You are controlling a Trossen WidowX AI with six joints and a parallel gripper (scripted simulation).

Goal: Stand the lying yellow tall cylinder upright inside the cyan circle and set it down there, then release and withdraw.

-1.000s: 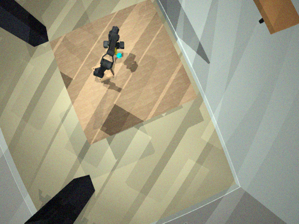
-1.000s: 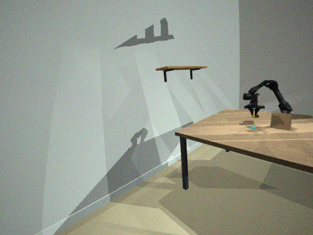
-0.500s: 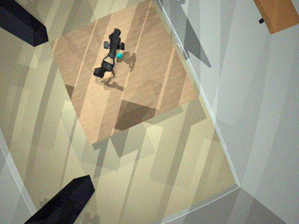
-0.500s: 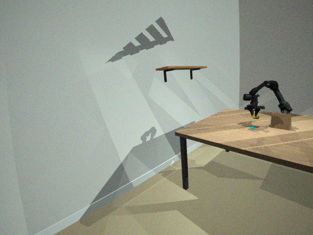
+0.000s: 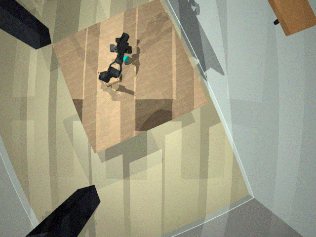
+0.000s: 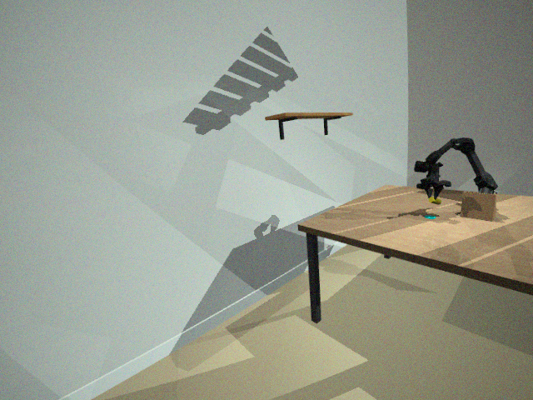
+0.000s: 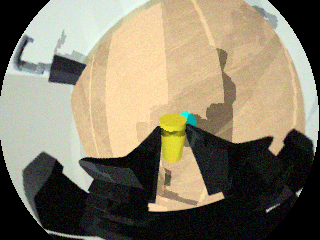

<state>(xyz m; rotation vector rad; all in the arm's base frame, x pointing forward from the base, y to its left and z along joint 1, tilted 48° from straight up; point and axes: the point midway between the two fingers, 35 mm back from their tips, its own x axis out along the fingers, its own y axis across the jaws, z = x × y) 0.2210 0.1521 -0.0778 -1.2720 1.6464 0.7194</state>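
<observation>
- We saw the wooden table [image 6: 387, 232] carrying the black arm [image 6: 466, 159] at its far right part.
- We found the gripper [image 7: 175, 135] clamped on the yellow cylinder [image 7: 172, 138], which hung tilted in the air above the tabletop.
- We noted the cyan circle [image 6: 429, 217] lying on the table just below and near the cylinder, apart from it.

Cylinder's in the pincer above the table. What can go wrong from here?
1. The yellow cylinder hangs tilted in the exterior view, so it may topple if released like this.
2. The cyan circle is small and lies off to one side of the pincer; the cylinder could land outside it.
3. The wooden block stands close by; withdrawal might clip it.
</observation>
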